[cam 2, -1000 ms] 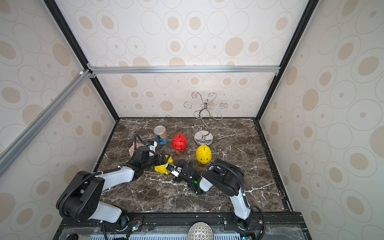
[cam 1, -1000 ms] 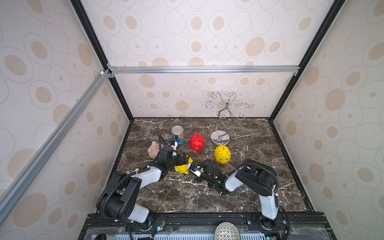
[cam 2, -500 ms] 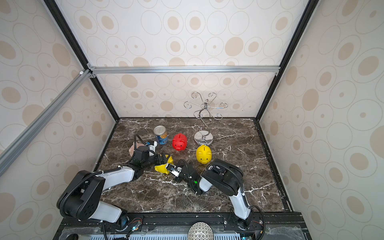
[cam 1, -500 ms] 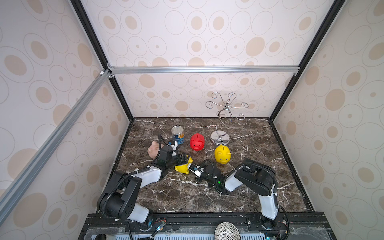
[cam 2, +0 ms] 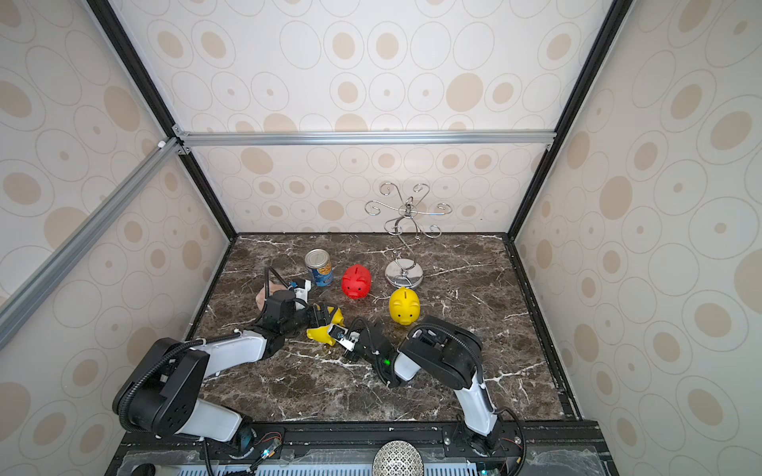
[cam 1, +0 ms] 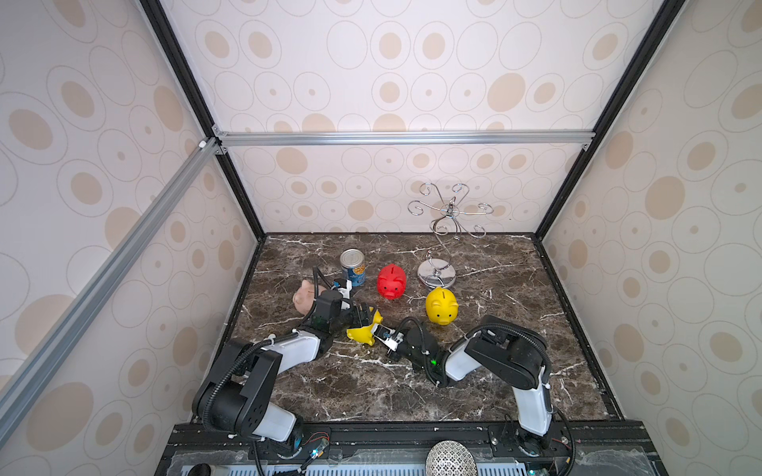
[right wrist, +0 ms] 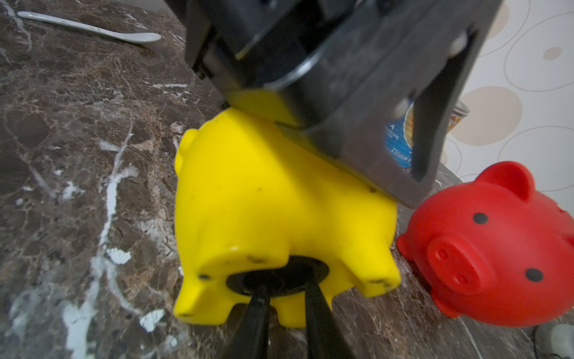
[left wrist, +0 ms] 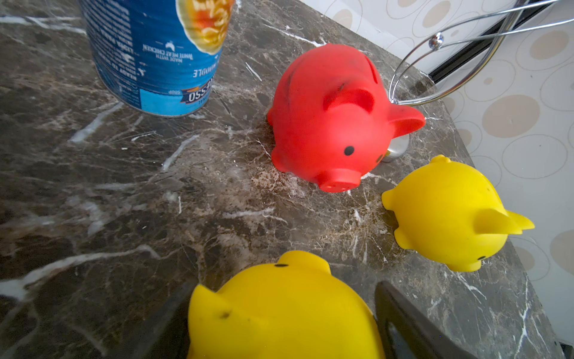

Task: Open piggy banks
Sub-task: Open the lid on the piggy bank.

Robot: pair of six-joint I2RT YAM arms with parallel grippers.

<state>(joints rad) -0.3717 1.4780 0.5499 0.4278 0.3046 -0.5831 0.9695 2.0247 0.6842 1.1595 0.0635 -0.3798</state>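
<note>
Yellow piggy bank point(right wrist: 264, 192), tipped on its side, clamped between the jaws of the left gripper point(cam 1: 364, 316), underside facing the right gripper point(right wrist: 285, 292). The right gripper's fingers point(right wrist: 257, 310) stand narrowly apart, tips on the black plug point(right wrist: 279, 275); whether they pinch it cannot be told. Red piggy bank point(right wrist: 497, 248) stands just ahead of the left gripper, untouched.

There were two yellow piggy banks point(cam 1: 442, 306) point(cam 1: 359, 333), one red pig point(cam 1: 391, 281), one pink pig point(cam 1: 302, 298), one can point(cam 1: 353, 268), one wire stand point(cam 1: 437, 275), one spoon point(right wrist: 93, 28)

On the table point(cam 1: 515, 309), the tipped piggy bank point(cam 1: 361, 331) lies before the can point(cam 1: 353, 268), the wire stand point(cam 1: 437, 276) farther right.
</note>
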